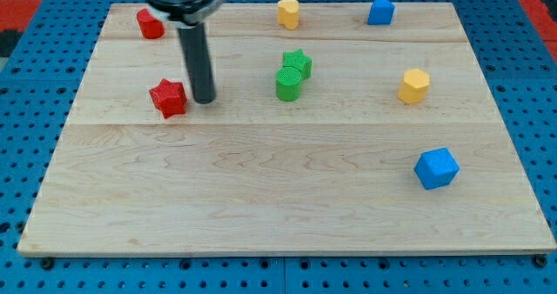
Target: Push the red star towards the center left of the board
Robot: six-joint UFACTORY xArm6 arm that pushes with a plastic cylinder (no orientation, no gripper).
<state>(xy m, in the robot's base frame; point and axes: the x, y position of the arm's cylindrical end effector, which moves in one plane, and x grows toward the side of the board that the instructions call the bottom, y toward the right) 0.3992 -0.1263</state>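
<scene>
The red star (169,97) lies on the wooden board (261,190), left of centre. My tip (204,99) rests on the board just to the right of the red star, very close to it or touching. A second red block (150,23) sits near the board's top left corner, partly behind the rod's upper part.
A green star (298,63) and a green cylinder (288,83) touch near the board's middle top. A yellow block (288,13) and a blue block (380,10) are at the top edge. A yellow hexagonal block (414,85) and a blue cube (435,168) are at the right.
</scene>
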